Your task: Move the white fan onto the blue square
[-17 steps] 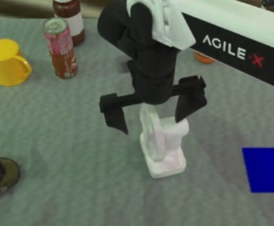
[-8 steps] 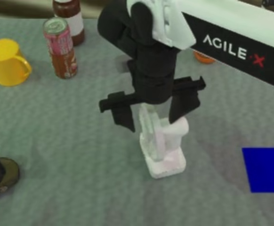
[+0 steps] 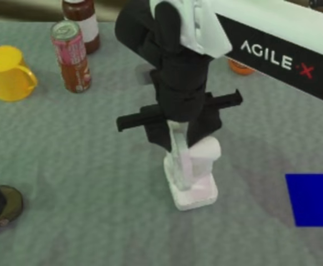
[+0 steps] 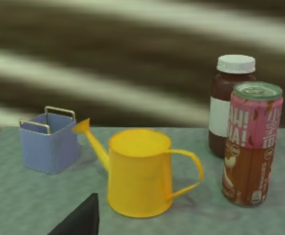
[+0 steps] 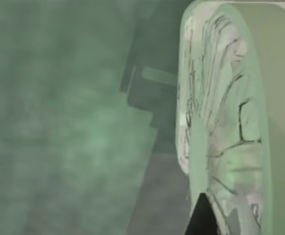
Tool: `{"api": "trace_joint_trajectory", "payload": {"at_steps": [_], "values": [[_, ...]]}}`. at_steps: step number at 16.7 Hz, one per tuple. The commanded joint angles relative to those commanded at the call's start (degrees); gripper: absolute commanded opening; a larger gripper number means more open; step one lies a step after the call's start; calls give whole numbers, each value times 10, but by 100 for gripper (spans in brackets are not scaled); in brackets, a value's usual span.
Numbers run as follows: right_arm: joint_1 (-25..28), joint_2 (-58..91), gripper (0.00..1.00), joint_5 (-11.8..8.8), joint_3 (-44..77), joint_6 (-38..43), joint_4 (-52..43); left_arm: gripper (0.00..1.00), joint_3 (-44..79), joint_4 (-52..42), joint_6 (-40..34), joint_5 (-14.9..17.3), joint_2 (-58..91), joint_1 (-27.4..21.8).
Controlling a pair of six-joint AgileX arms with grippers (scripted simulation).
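Grey-green cloth covers the table (image 3: pixel 84 183), with a dark striped wall behind it in the left wrist view. At about ten o'clock on the cloth stand the containers: a yellow watering can (image 3: pixel 6 72) whose open top shows nothing but its own yellow inside, a pink drink can (image 3: pixel 71 55) with its lid sealed, and a brown jar (image 3: pixel 82 19) capped in white; the left wrist view adds a small blue basket (image 4: pixel 49 142) with wire handles beyond the watering can, its contents hidden. The white fan (image 3: pixel 192 172) stands upright near the centre on its square base, well apart from the blue square (image 3: pixel 314 199), which lies flat at four o'clock and runs off the right edge. Bare cloth stretches between fan and square. An orange object (image 3: pixel 240 68) peeks out from under the right arm. The right gripper (image 3: pixel 179 138) reaches down from one o'clock, its dark fingers drawn in against both sides of the fan's round head. The left arm sits parked at the eight o'clock edge.
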Motion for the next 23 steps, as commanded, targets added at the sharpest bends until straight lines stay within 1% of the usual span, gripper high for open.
{"api": "trace_joint_trajectory", "payload": {"at_steps": [9, 11, 17, 23], "values": [[-2, -4, 0, 0, 1, 0, -2, 100, 0, 0, 0, 0, 0, 0], [0, 3, 0, 0, 23, 0, -22, 100, 0, 0, 0, 0, 0, 0], [3, 28, 0, 0, 161, 0, -127, 100, 0, 0, 0, 0, 0, 0], [0, 28, 0, 0, 172, 0, -137, 100, 0, 0, 0, 0, 0, 0]]}}
